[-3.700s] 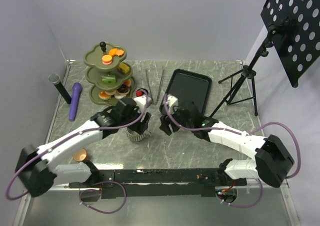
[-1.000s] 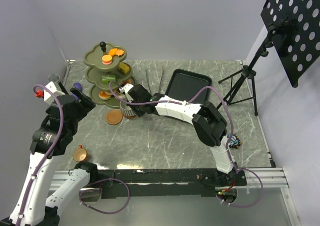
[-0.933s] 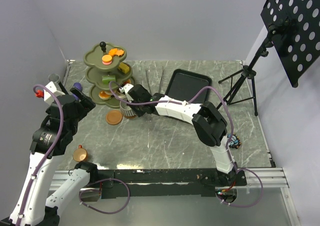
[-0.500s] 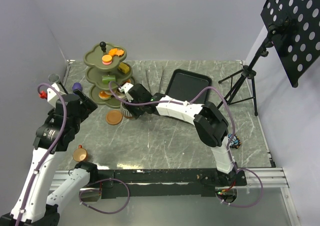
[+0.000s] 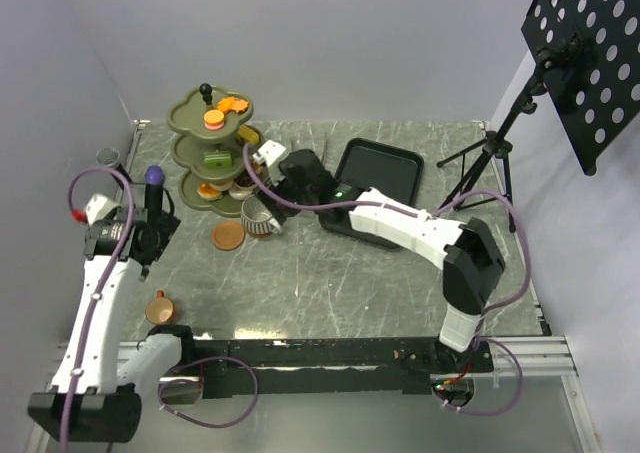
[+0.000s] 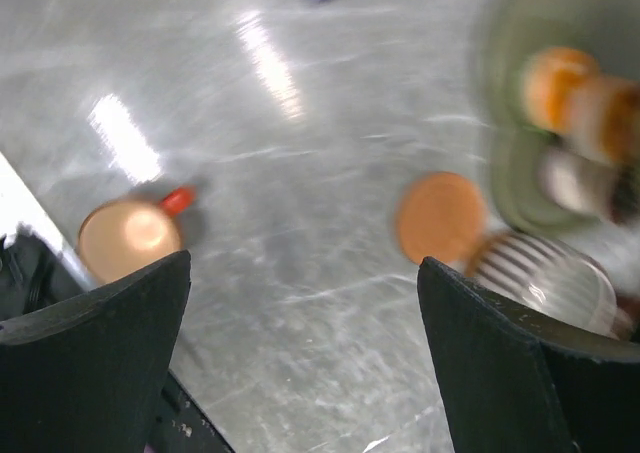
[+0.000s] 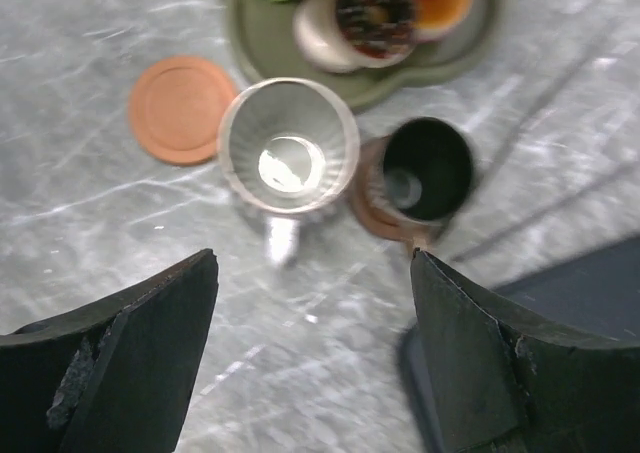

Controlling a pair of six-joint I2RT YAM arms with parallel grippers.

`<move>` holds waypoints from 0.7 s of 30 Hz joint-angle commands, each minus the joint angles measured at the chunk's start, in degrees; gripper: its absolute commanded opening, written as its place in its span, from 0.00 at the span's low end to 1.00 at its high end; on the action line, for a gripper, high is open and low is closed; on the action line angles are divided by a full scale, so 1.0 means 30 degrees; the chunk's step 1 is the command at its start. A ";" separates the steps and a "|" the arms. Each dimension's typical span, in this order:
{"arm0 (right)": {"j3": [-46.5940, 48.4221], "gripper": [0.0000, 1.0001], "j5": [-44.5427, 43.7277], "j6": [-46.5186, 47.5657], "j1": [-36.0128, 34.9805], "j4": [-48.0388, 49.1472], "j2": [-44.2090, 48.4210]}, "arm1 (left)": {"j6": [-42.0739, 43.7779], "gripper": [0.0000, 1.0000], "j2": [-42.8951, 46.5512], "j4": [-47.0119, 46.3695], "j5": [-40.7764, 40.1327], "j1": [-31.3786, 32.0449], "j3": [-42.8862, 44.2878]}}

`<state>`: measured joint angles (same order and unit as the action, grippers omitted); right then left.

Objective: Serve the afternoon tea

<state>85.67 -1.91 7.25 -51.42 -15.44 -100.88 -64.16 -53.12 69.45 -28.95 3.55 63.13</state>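
Item: striped grey cup (image 7: 288, 158), upright just beside bare saucer (image 7: 182, 108), by stand (image 5: 183, 149), table (image 5: 350, 273) far-left corner; already on a saucer; right gripper (image 7: 310, 273), left gripper (image 6: 305, 273) spread wide, empty.

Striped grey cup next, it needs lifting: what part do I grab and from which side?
Come straight down on the striped grey cup: it stands upright, mouth open. Probably best to pinch its wall beside the handle, one finger inside, one outside: bare table lies there, while the dark cup crowds one flank and the stand the far side.
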 commanded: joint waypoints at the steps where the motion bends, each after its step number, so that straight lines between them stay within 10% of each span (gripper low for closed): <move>1: -0.0694 0.84 -0.0212 0.0164 0.1696 -0.0007 0.1895 | -0.3711 0.98 -0.0077 0.1430 0.2467 -0.2266 -0.2901; 14: -0.2509 0.84 0.0550 0.0425 0.6415 -0.0888 0.5470 | -1.1538 0.83 -0.0458 0.3070 0.0978 -0.2297 -0.4841; 21: -0.3156 0.84 0.1455 0.0019 0.6680 -0.0770 0.6322 | -1.1019 0.81 0.0482 0.1607 0.0539 -0.3437 -0.6980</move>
<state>76.51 -0.54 7.99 -31.57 -18.61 -84.82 -95.77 -52.47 74.74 -25.28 -4.25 44.53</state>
